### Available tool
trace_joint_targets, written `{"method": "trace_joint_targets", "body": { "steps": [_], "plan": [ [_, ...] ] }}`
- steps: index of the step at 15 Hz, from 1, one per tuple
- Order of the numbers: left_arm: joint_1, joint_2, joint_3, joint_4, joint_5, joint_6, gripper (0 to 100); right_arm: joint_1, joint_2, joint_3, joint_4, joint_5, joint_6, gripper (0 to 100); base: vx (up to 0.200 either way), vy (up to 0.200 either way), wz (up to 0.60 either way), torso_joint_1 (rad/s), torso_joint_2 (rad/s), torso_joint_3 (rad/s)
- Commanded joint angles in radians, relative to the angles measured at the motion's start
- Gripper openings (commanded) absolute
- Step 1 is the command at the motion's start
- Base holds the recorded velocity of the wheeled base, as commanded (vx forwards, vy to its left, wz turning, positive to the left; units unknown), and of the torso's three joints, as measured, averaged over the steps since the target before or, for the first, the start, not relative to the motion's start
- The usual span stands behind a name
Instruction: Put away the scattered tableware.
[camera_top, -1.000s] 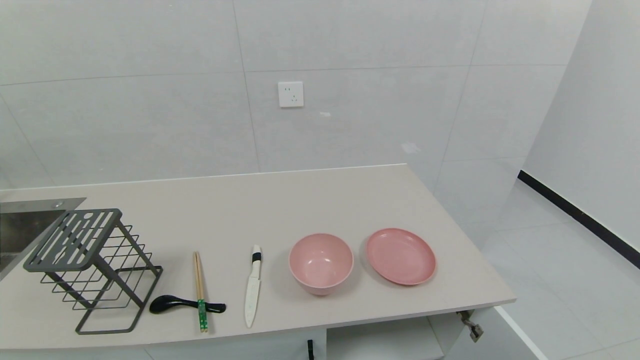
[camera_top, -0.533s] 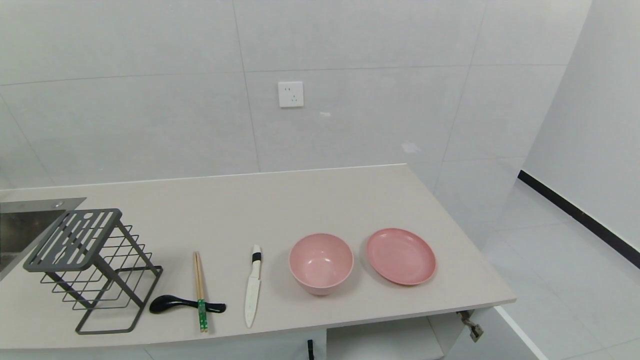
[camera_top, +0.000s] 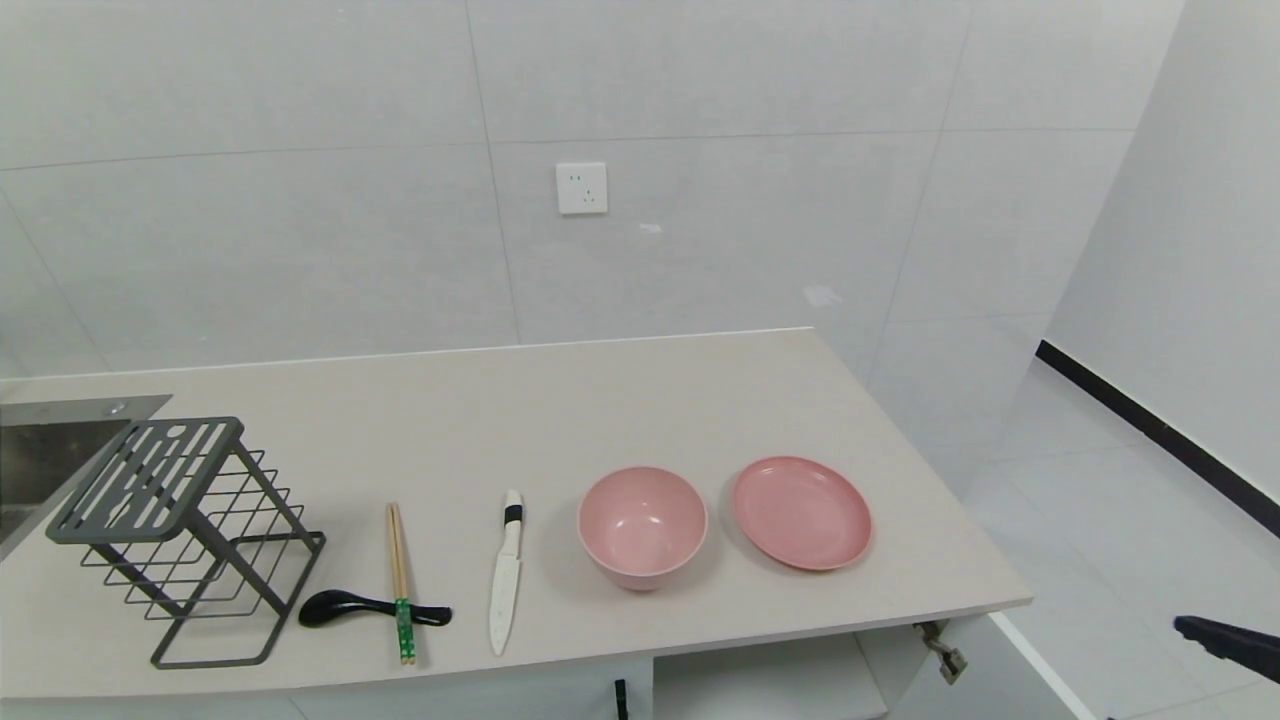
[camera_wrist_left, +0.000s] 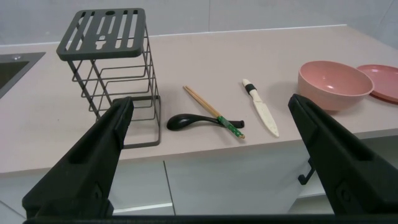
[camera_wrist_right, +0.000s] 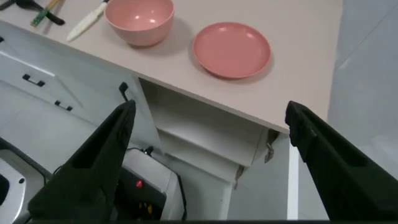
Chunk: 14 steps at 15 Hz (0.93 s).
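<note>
Your left pincer (camera_wrist_left: 209, 106) is spread wide with nothing in it, sitting out in front of the surface (camera_top: 600, 400) and looking across it. Your right pincer (camera_wrist_right: 211, 109) is just as wide and just as empty, hanging low off the front right corner, below the edge. From the left pincer, the cutlery lies straight ahead. The knife (camera_top: 507, 575) runs front to back with its black band at the far end. The chopsticks (camera_top: 400, 580) run the same way and lie across the handle of the spoon (camera_top: 345, 605), which lies crosswise with its bowl end toward the rack (camera_top: 180, 530). From the right pincer, the plate (camera_top: 800, 512) is up and ahead, nearest that corner, with the bowl (camera_top: 642, 525) just beside it toward the knife. So I'd judge your left arm is closer to the cutlery and rack, and your right to the plate and bowl. Against a second ago nothing on the surface has shifted. The one change is a dark tip of the right arm (camera_top: 1228, 638), now poking into the head view at the lower right.
</note>
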Motion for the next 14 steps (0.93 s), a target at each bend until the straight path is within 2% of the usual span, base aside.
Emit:
{"method": "trace_joint_targets", "body": {
  "steps": [1,8,12,14],
  "plan": [
    [0.0,0.001,0.0,0.0,0.0,0.0,100,0.027,0.433,0.095,-0.279,0.001,-0.03,100,0.0,0.0,0.0,0.0,0.0,0.0],
    [0.0,0.001,0.0,0.0,-0.001,0.0,100,0.03,0.658,0.095,-0.437,-0.001,-0.047,100,0.0,0.0,0.0,0.0,0.0,0.0],
    [-0.002,0.001,0.0,0.0,-0.001,0.0,100,0.024,0.939,0.092,-0.798,-0.005,-0.039,100,0.0,0.0,0.0,0.0,0.0,0.0],
    [-0.002,0.001,0.0,0.0,-0.001,0.0,100,0.021,1.032,0.07,-0.908,-0.005,-0.035,100,0.0,0.0,0.0,0.0,0.0,0.0]
  ]
}}
